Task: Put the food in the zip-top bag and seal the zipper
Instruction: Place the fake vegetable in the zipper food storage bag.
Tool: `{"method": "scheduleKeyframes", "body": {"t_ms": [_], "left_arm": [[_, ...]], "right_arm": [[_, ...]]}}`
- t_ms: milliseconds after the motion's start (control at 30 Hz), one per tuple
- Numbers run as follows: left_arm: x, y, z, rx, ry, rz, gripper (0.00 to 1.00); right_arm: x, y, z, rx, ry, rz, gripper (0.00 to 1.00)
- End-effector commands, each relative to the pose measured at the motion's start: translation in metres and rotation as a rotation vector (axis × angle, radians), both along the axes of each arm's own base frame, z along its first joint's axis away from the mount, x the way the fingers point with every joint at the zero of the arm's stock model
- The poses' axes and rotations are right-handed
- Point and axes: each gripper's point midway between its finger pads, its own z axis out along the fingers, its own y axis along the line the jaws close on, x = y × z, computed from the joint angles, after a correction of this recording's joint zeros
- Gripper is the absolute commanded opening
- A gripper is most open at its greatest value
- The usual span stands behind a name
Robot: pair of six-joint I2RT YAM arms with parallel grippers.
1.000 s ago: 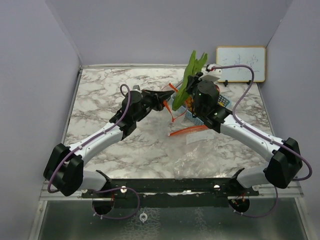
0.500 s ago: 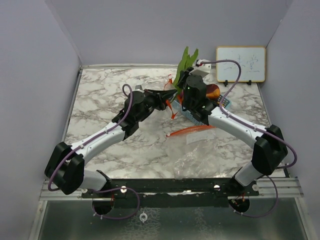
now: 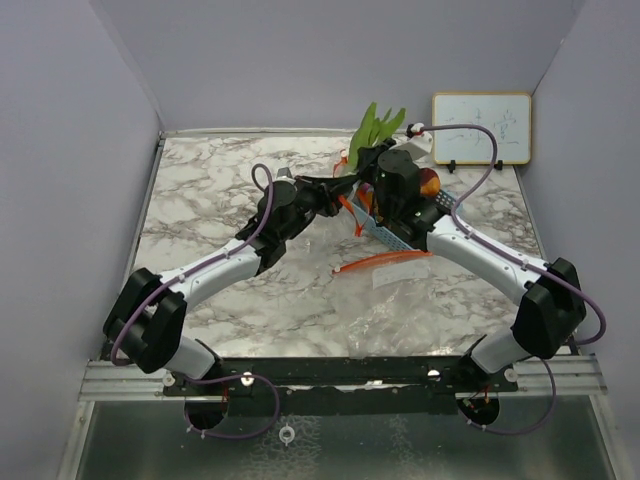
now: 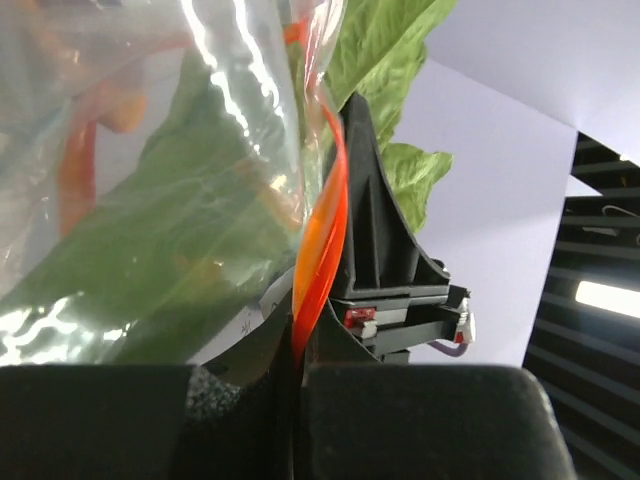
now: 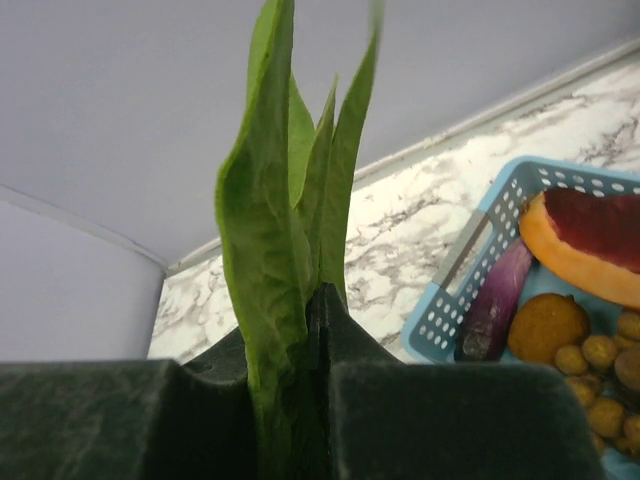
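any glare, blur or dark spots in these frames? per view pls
Left wrist: white glare streaks across the clear zip-top bag, partly veiling the green behind it. Right wrist: leafy vegetable and blue basket fairly sharp; right pincer close, dark and soft. Top external: even light, soft shadows, no glare on the marble table.

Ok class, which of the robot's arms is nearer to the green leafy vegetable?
Right. The right fingers grip the leafy vegetable at its base, with the leaves standing up above them. The left fingers pinch the bag by its orange zipper edge, just beside the leaves.
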Motion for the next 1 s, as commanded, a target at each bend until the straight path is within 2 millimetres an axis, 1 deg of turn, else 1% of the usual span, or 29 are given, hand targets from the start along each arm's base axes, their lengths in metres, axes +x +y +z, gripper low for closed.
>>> {"method": "scheduleKeyframes", "body": {"t_ms": [0, 67, 133, 200, 267, 333, 400, 500, 533, 600, 700, 767, 800, 867, 900, 967], "left_arm": [[0.004, -0.004, 0.053, -0.145, -0.137, 0.001, 0.00], [0.005, -0.003, 0.054, -0.158, -0.146, 0.005, 0.00], [0.008, -0.002, 0.054, -0.161, -0.152, 0.006, 0.00], [0.009, -0.003, 0.057, -0.172, -0.162, 0.005, 0.00], [0.010, -0.003, 0.064, -0.192, -0.185, 0.006, 0.00], [0.011, -0.002, 0.074, -0.205, -0.217, 0.005, 0.00], [0.012, -0.003, 0.083, -0.209, -0.245, 0.005, 0.00], [0.012, -0.004, 0.094, -0.223, -0.282, 0.004, 0.00], [0.013, -0.004, 0.097, -0.226, -0.292, 0.003, 0.00], [0.013, -0.003, 0.103, -0.232, -0.314, 0.007, 0.00], [0.012, 0.000, 0.112, -0.245, -0.349, 0.018, 0.00], [0.011, 0.000, 0.114, -0.252, -0.361, 0.019, 0.00], [0.011, 0.000, 0.115, -0.256, -0.370, 0.015, 0.00], [0.010, -0.003, 0.117, -0.252, -0.384, 0.003, 0.00], [0.009, -0.004, 0.118, -0.247, -0.391, -0.005, 0.00], [0.007, -0.006, 0.119, -0.247, -0.400, -0.019, 0.00]], "right_arm": [[-0.038, 0.033, -0.016, 0.049, 0.096, 0.227, 0.02], [-0.055, 0.038, -0.019, 0.039, 0.112, 0.277, 0.02], [-0.068, 0.041, -0.027, 0.031, 0.132, 0.326, 0.02], [-0.077, 0.045, -0.038, 0.008, 0.177, 0.373, 0.02], [-0.086, 0.043, -0.050, -0.024, 0.215, 0.402, 0.02], [-0.091, 0.036, -0.060, -0.050, 0.231, 0.393, 0.02], [-0.093, 0.031, -0.065, -0.070, 0.237, 0.388, 0.02], [-0.095, 0.037, -0.059, -0.101, 0.222, 0.439, 0.02], [-0.096, 0.038, -0.060, -0.118, 0.229, 0.449, 0.02], [-0.099, 0.037, -0.068, -0.156, 0.255, 0.464, 0.02], [-0.112, 0.039, -0.076, -0.223, 0.259, 0.551, 0.02], [-0.116, 0.030, -0.081, -0.264, 0.279, 0.541, 0.02], [-0.115, 0.021, -0.081, -0.285, 0.289, 0.506, 0.02], [-0.109, 0.007, -0.072, -0.330, 0.263, 0.441, 0.02], [-0.105, 0.002, -0.065, -0.351, 0.245, 0.417, 0.07], [-0.098, -0.002, -0.049, -0.376, 0.211, 0.385, 0.23]]}}
